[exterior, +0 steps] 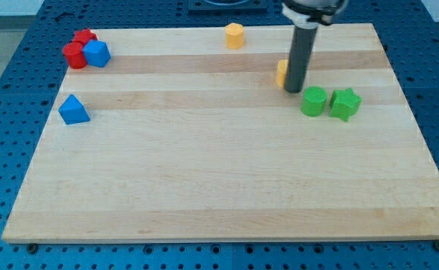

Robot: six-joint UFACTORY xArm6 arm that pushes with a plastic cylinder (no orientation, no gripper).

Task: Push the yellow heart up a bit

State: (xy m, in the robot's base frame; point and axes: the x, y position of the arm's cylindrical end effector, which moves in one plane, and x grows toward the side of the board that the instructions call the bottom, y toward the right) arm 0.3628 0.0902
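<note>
Wooden board (219, 187) fills view, on blue pegboard table (9, 150). No jaws here: bare rod, holding nothing. My tip (293, 91) down on board, touching right side of yellow heart (281, 73), heart mostly hidden behind rod, upper right of centre. Green cylinder (314, 101) just below-right of tip, green star (345, 103) beside it. Blue triangular block (73, 109) far left. Top left cluster: blue cube (97, 53), red cylinder (74, 55), red block (85, 36), shape unclear. Yellow hexagonal block (235, 35) at top edge.
</note>
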